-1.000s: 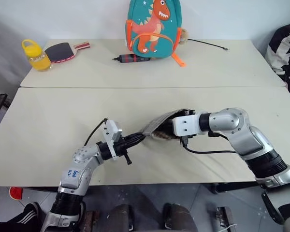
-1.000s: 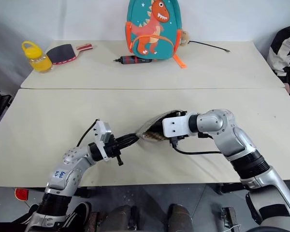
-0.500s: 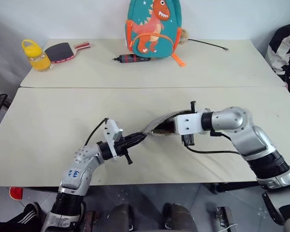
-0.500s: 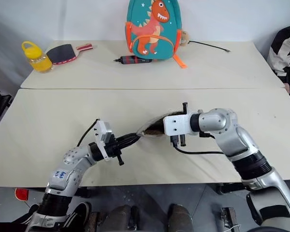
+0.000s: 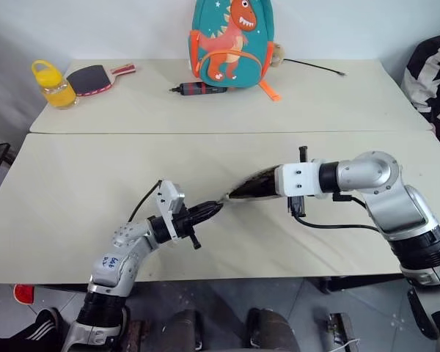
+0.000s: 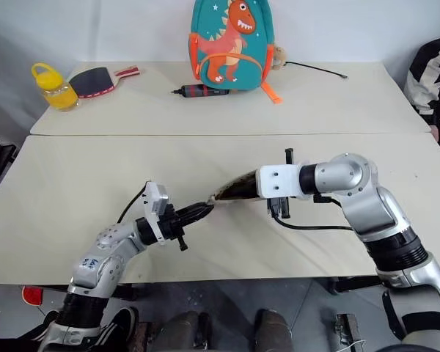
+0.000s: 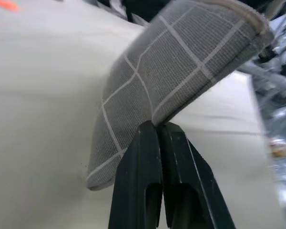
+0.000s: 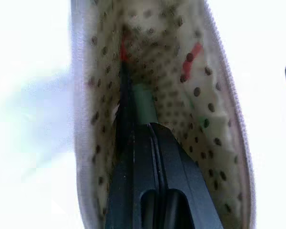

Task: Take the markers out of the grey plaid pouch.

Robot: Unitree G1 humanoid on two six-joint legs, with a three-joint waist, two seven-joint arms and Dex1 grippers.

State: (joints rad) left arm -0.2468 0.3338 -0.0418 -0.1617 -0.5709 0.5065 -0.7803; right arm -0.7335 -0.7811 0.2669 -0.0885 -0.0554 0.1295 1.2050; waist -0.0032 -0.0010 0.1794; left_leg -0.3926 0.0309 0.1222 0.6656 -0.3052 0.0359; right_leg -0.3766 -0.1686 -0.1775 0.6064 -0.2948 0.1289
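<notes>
The grey plaid pouch (image 5: pixel 251 185) hangs stretched between my two grippers over the near table. My left gripper (image 7: pixel 158 125) is shut on a lower corner of the pouch (image 7: pixel 181 71), seen from outside with its white grid lines. My right gripper (image 8: pixel 148 125) reaches into the open mouth, against the speckled beige lining (image 8: pixel 205 119), with its fingers shut. A pale blue-green marker (image 8: pixel 143 101) sticks out right at its fingertips. Beside it lies a red marker with a black end (image 8: pixel 123 57), deeper in the pouch.
On the far table stand a teal dinosaur backpack (image 5: pixel 233 40), a dark red-and-black tool (image 5: pixel 198 89), a yellow bottle (image 5: pixel 53 83) and a table-tennis paddle (image 5: pixel 95 76). A thin cable (image 5: pixel 315 67) lies at the back right. A seam (image 5: pixel 227 133) divides the two tables.
My right gripper has shut inside the pouch and drawn up and to the right, lifting the pouch mouth and pulling the pouch taut. The left gripper kept its hold in place.
</notes>
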